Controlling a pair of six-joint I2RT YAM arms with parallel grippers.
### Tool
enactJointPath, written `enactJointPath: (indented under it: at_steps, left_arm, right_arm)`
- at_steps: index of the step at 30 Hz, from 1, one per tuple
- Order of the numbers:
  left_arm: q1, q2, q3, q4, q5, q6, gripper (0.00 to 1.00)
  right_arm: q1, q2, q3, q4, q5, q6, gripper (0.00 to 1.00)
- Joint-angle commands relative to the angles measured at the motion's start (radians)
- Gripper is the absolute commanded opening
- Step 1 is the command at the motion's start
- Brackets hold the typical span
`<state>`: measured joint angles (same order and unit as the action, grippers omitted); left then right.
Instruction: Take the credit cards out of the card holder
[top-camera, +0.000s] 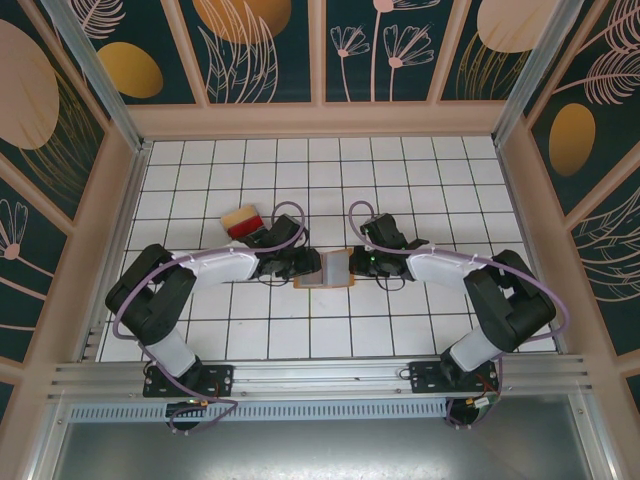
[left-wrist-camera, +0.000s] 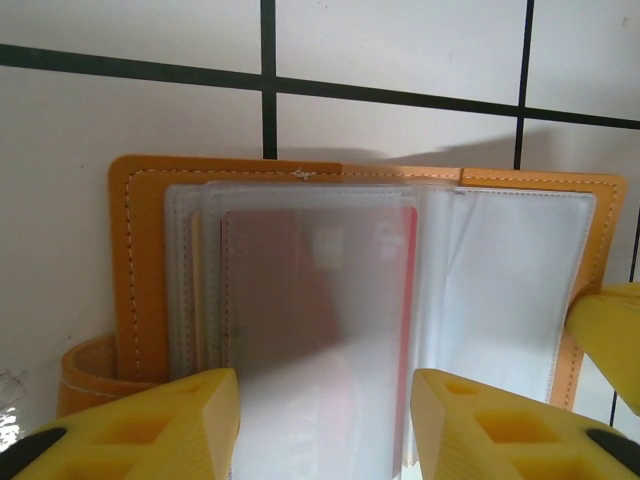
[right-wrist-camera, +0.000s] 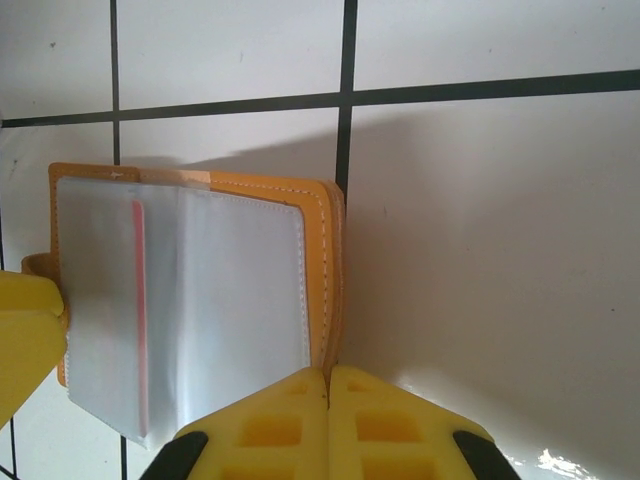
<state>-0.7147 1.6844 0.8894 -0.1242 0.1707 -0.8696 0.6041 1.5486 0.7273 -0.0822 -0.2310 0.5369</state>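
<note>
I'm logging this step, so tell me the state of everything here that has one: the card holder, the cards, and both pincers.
card holder, open, right side held up off the tiles.
red card, inside a clear pocket.
loose cards, out of the holder, stacked on the tiles.
left pincer, open, astride the red card's pocket.
right pincer, shut, tips at the holder's right edge.

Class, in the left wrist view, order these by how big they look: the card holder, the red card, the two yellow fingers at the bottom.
1. card holder
2. red card, inside a pocket
3. yellow fingers: alike, so tied. They are cropped and nearest the camera, so their place is unsure.
</note>
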Motion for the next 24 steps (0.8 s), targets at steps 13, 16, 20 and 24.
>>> enactJointPath:
  at_steps: [13,16,20,24]
  left_arm:
    - [-0.006,0.049,0.028,-0.091,-0.074,-0.005,0.51]
    - [-0.006,0.063,0.03,-0.085,-0.056,-0.004,0.51]
    - [-0.006,0.08,0.034,-0.075,-0.031,-0.002,0.52]
    - [-0.006,0.076,0.015,0.007,0.052,0.009,0.55]
  right_arm:
    - [0.008,0.027,-0.008,0.016,0.002,0.011,0.0]
    - [0.009,0.031,-0.006,0.015,0.001,0.011,0.0]
    - [0.01,0.031,-0.003,0.016,-0.001,0.011,0.0]
    - [0.011,0.037,-0.002,0.02,-0.007,0.012,0.0]
